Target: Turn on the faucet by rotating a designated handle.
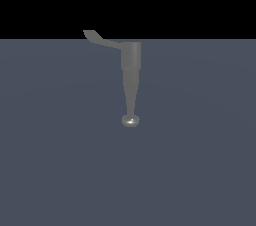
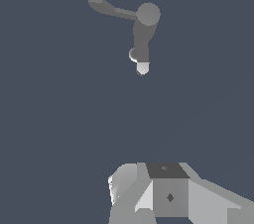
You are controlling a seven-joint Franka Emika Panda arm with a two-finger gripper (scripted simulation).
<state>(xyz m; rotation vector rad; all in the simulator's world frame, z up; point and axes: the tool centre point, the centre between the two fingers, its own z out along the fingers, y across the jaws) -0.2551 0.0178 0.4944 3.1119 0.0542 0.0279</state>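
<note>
Only the wrist view shows any of the tool [image 2: 149,198], and what shows is a cluster of pale and mid-gray faceted blocks at the frame edge; no fingertips can be picked out, so whether it stands apart or together cannot be told; it holds nothing that can be seen and touches neither the faucet [image 2: 143,29] nor the handle [image 2: 111,9] — open blue-gray worktop [image 2: 59,119] lies between them. The arm does not appear in the exterior view at all; from the wrist camera's look almost straight down on the fixture, the wrist sits above the worktop and well apart from the faucet.

In the exterior view the faucet [image 1: 131,70] stands about mid-frame on the worktop [image 1: 200,160], its short cylindrical body at the far end, near the line where the surface meets black background; the long spout tapers from that body toward the camera and ends in a small rounded knob [image 1: 130,120]. The handle [image 1: 102,40] branches from the body toward the exterior view's left — a thin curved lever, its flattened tip slightly upturned and showing against the black. In the wrist view the body reads as a round cap; the spout runs from it to a bright knob [image 2: 142,67].
</note>
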